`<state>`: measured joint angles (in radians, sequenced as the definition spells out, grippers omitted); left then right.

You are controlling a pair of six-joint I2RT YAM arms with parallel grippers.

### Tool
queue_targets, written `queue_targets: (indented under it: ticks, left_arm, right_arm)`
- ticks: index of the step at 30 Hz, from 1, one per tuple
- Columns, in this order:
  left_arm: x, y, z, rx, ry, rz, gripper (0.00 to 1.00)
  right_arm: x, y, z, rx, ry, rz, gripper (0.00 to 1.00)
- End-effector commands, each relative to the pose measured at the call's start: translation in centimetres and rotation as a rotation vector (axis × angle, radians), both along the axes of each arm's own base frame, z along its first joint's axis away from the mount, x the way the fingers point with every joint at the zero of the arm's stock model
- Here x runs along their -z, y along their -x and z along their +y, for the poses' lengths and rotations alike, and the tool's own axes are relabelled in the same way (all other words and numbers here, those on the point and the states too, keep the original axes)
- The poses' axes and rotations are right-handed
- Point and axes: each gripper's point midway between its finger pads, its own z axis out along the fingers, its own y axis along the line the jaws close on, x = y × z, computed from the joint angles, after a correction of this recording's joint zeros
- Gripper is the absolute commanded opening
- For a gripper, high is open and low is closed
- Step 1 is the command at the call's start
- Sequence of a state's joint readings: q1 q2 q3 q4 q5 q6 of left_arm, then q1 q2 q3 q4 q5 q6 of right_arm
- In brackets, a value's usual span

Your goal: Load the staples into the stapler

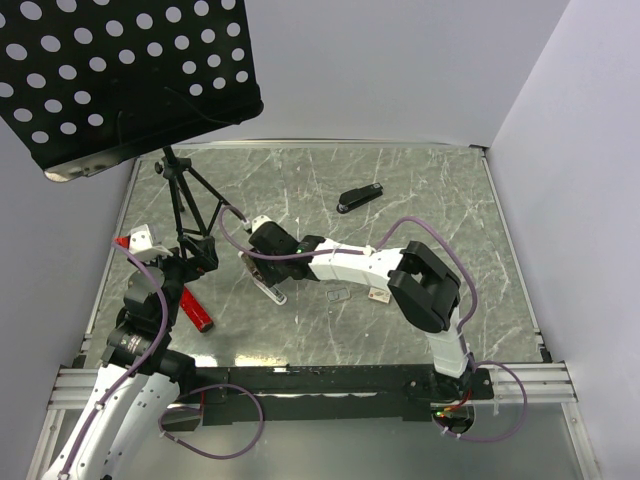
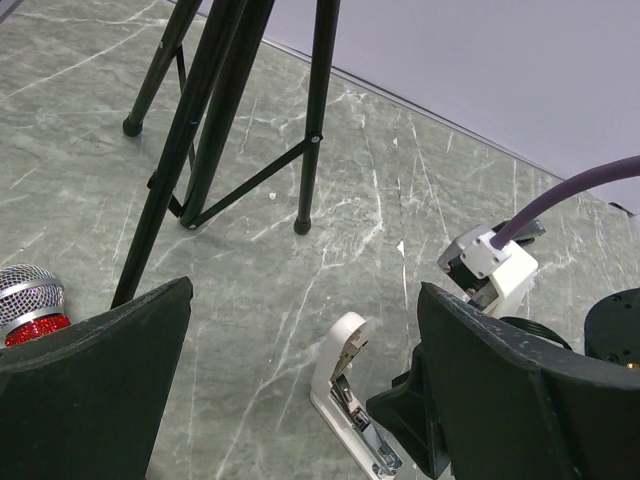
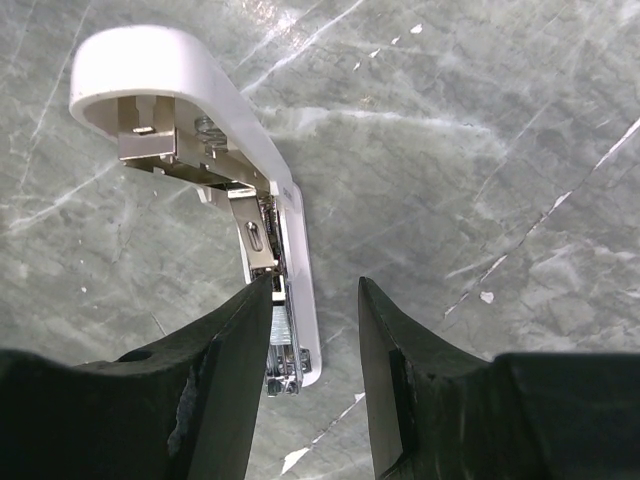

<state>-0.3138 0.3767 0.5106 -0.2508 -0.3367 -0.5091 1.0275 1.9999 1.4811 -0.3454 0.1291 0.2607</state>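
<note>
Item: staples. A pale box with red-brown print and a clear rectangle lie flat on the table, just apart from each other, beside the right forearm and near the white stapler. In the right wrist view we also note a ribbed silver strip in the stapler's channel. We take it for staples already seated but cannot be sure. The stapler lies open on its base, with the cover swung up and back and the spring and pusher exposed. Right gripper: released, jaws parted over the front end of the channel with the stapler's edge and some bare table in the gap. Its left finger sits against or just beside the channel, and we cannot tell which. Left gripper: released, jaws wide, holding nothing, hovering high, well to the left of the stapler. We judge the step in hand to be seating the strip and then shutting the cover. To do it well, we would check that the strip lies flat and fully inside the rails before anything presses down. We would keep the right fingers clear of the pusher. The light base may skate on the smooth stone, so we would steady it, perhaps with the left gripper. The cover should come down squarely, since a skewed strip could jam. Surroundings: a black stapler far back and well apart, a black tripod to the left, and a perforated black panel overhead.
</note>
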Motion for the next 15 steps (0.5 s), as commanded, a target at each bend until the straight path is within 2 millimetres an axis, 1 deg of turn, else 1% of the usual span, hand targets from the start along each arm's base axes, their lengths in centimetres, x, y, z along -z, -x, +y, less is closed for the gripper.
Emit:
queue_targets:
  ticks: [1,5,11,15]
  left_arm:
    - [-1.0,-0.2,-0.2,0.010,0.002,-0.039,0.99]
    - [-0.9,-0.2,-0.2,0.012,0.002,-0.039,0.99]
    - [-0.9,-0.2,-0.2,0.012,0.002,-0.039,0.99]
    - [-0.9,-0.2,-0.2,0.012,0.001,-0.039,1.00]
  right_arm:
    - [-0.3,-0.3,0.9,-0.007,-0.022,0.011,0.47]
    - [1.1,0.2,0.3,-0.012,0.001,0.034,0.47]
    - [2.5,0.7,-0.4,-0.006,0.028,0.053,0.47]
    - [3.1,0.9,-0.7,-0.007,0.040,0.062,0.47]
